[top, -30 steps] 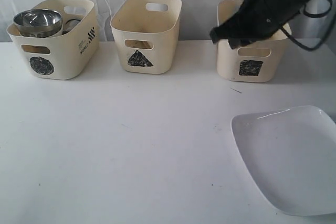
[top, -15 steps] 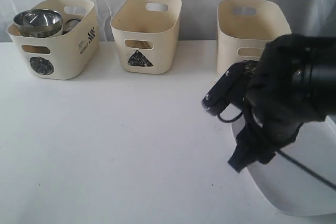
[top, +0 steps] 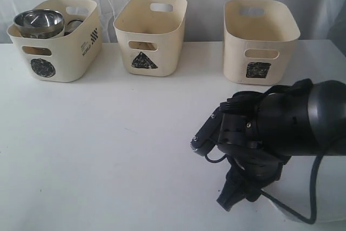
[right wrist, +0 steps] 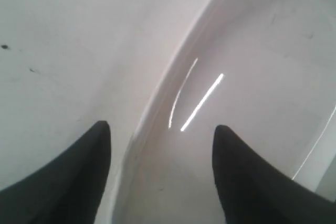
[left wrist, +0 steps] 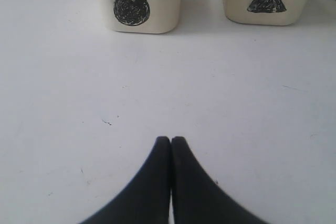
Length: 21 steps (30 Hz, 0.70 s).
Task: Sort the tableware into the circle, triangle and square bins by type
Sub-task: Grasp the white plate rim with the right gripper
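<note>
1. Straddling the curved rim of the large white square plate (right wrist: pixel 252 66), the right gripper (right wrist: pixel 161 127) has its two dark fingers spread wide. One fingertip is over the bare table and the other over the plate's glossy face. Nothing is held between them.
2. The plate lies flat on the white table (top: pixel 108 150) at the front right, in front of the square bin (top: pixel 260 41) and well apart from it. In the exterior view the bulky black right arm (top: pixel 281 128) covers most of the plate. A black cable (top: pixel 312 187) loops down from the arm.
3. Whether the right fingers touch the plate or hang just above it cannot be told.
4. The left gripper (left wrist: pixel 170 140) has its fingers pressed together, tip to tip, with nothing between them. It hangs over bare table, facing the circle bin (left wrist: pixel 135 3) and the triangle bin (left wrist: pixel 268 1).
5. At the back of the table the three cream bins stand in a row, well apart from both grippers, with the circle bin on the left, the triangle bin in the middle and the square bin on the right.
6. The shiny steel bowl (top: pixel 39 20) sits high in the circle bin, its rim above the bin's edge.
7. Something tan shows through the triangle bin's front cut-out, but it is too small to name.
</note>
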Motion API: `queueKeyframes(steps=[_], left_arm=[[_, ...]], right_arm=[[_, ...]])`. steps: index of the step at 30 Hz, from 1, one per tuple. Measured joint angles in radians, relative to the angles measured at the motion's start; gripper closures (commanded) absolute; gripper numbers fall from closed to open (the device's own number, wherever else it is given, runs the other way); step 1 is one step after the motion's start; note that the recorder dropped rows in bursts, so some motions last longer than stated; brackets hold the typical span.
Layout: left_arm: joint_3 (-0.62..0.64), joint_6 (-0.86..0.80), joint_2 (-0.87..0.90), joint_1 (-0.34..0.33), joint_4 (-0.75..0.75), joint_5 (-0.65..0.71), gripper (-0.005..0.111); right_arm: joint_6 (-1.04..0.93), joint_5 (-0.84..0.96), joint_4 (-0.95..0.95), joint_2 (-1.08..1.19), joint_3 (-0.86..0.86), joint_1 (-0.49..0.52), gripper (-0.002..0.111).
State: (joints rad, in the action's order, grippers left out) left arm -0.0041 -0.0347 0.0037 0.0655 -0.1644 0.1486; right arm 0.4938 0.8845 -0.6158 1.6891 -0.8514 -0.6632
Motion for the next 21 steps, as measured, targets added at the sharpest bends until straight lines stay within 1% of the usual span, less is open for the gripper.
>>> queueKeyframes(steps=[11,21], left_arm=[[0.000,0.000,0.000,0.000,0.000,0.000,0.107],[0.000,0.000,0.000,0.000,0.000,0.000,0.107]], right_arm=[[0.000,-0.009,0.010,0.053,0.000,0.000,0.054],[0.000,0.007,-0.023,0.109,0.000,0.000,0.054]])
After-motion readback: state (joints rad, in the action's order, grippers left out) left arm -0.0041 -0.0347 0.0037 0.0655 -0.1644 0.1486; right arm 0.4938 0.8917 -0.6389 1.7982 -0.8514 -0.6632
